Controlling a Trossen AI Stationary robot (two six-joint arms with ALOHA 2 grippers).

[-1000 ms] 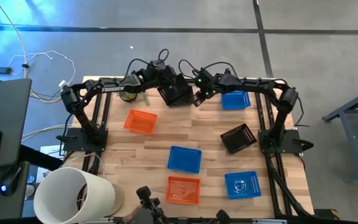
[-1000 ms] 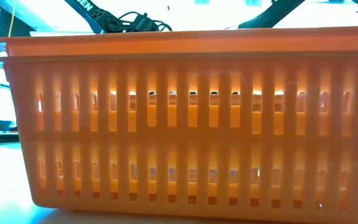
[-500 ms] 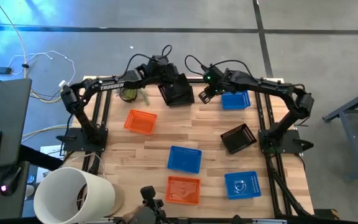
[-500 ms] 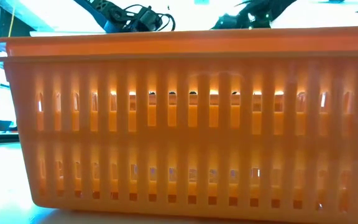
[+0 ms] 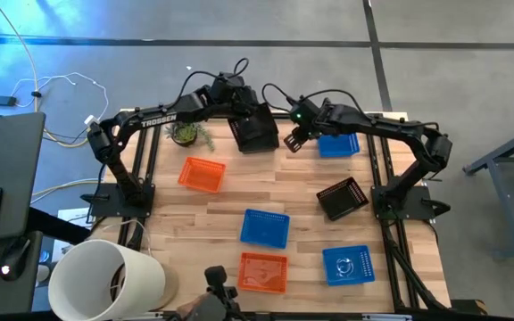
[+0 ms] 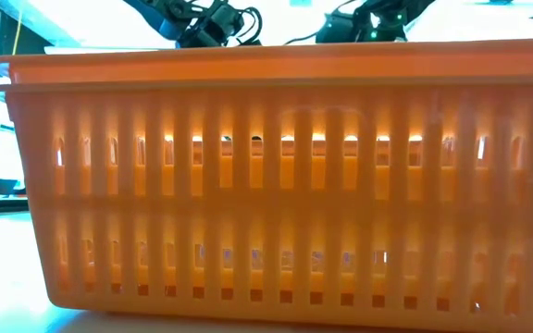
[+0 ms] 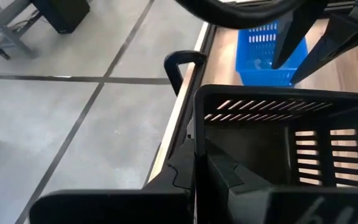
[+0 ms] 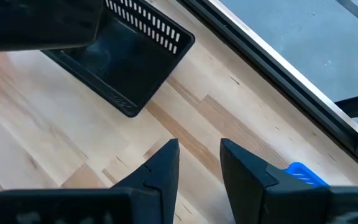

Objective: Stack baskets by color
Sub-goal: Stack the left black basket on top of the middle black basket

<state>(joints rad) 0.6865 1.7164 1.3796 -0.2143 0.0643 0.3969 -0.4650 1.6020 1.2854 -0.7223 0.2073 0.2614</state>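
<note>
Black basket (image 5: 254, 130), left-gripped (image 5: 236, 100), has shifted rearward.

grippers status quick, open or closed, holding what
left gripper: shut on the black basket.
right gripper: open, empty, above bare table.

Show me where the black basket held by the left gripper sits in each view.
High: black basket at the far edge, centre, under the left gripper.
Low: not visible; an orange basket fills the frame.
Left wrist: fills the lower right, gripper clamped on its rim.
Right wrist: upper left, tilted above the wood.
Shared landmark: the blue basket beside it, also in the left wrist view.
</note>
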